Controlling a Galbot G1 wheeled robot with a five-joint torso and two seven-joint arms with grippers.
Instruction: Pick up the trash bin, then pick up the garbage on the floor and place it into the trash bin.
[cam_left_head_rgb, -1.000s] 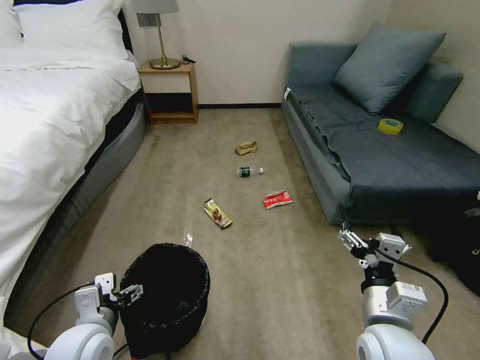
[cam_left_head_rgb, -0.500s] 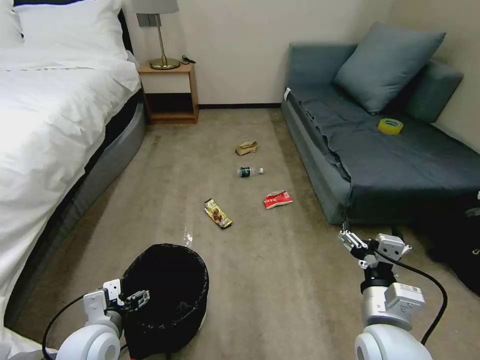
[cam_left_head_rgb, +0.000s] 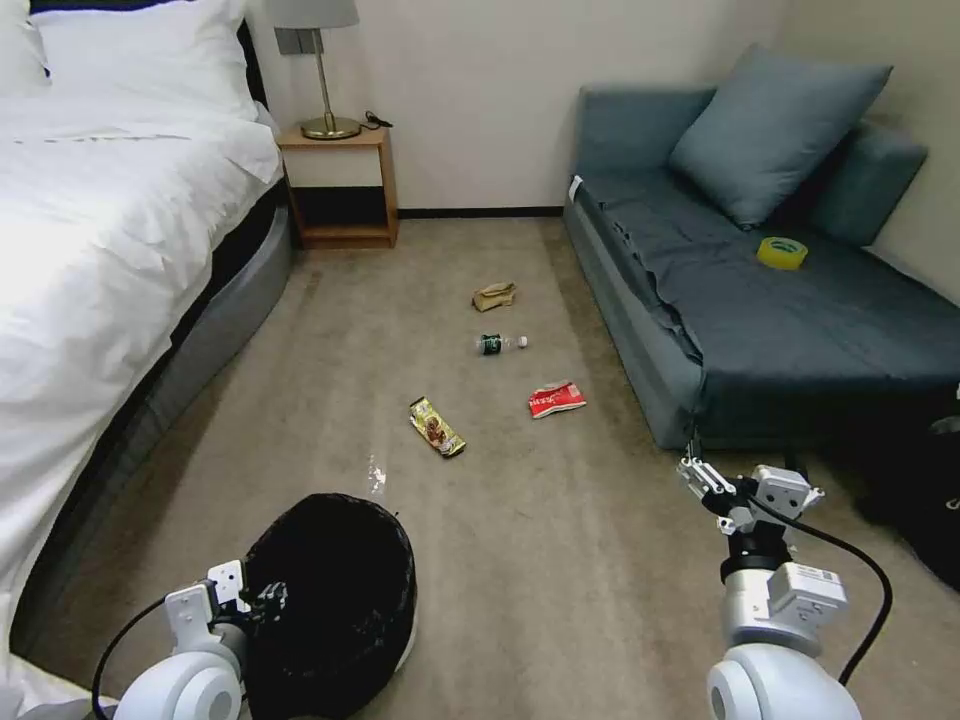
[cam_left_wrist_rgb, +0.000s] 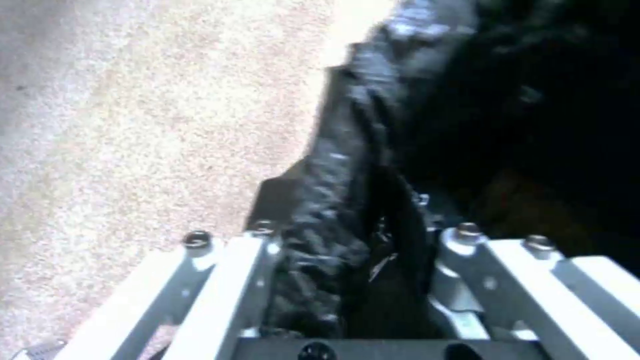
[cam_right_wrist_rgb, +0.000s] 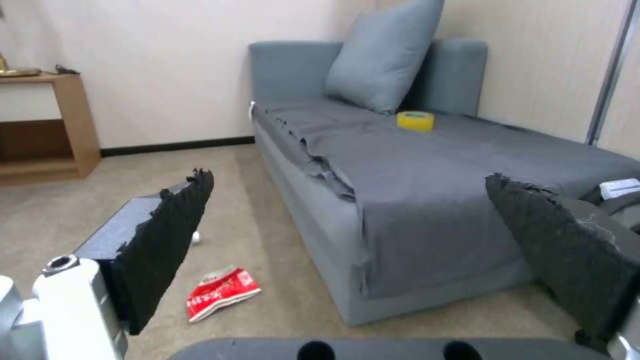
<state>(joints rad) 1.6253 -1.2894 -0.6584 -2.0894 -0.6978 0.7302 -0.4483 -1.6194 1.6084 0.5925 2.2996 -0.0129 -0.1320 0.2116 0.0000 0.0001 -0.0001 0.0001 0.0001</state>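
The trash bin (cam_left_head_rgb: 335, 600), lined with a crinkled black bag, stands on the carpet at the near left. My left gripper (cam_left_head_rgb: 264, 598) is closing on its near-left rim; in the left wrist view the bag rim (cam_left_wrist_rgb: 347, 235) sits between the fingers (cam_left_wrist_rgb: 227, 280). On the floor ahead lie a gold-brown wrapper (cam_left_head_rgb: 436, 427), a red wrapper (cam_left_head_rgb: 556, 399) (cam_right_wrist_rgb: 221, 292), a small clear bottle (cam_left_head_rgb: 499, 344) and a crumpled brown paper bag (cam_left_head_rgb: 494, 295). My right gripper (cam_left_head_rgb: 735, 488) (cam_right_wrist_rgb: 360, 240) hovers open and holds nothing, near the sofa's front corner.
A white bed (cam_left_head_rgb: 90, 250) runs along the left, with a wooden nightstand (cam_left_head_rgb: 340, 185) by the far wall. A grey-blue sofa (cam_left_head_rgb: 780, 310) with a yellow tape roll (cam_left_head_rgb: 781, 252) fills the right. A dark object (cam_left_head_rgb: 920, 500) sits at the far right.
My left gripper dropped onto the bin's rim and began closing on it. The bin shifted slightly toward me. The right arm barely moved.
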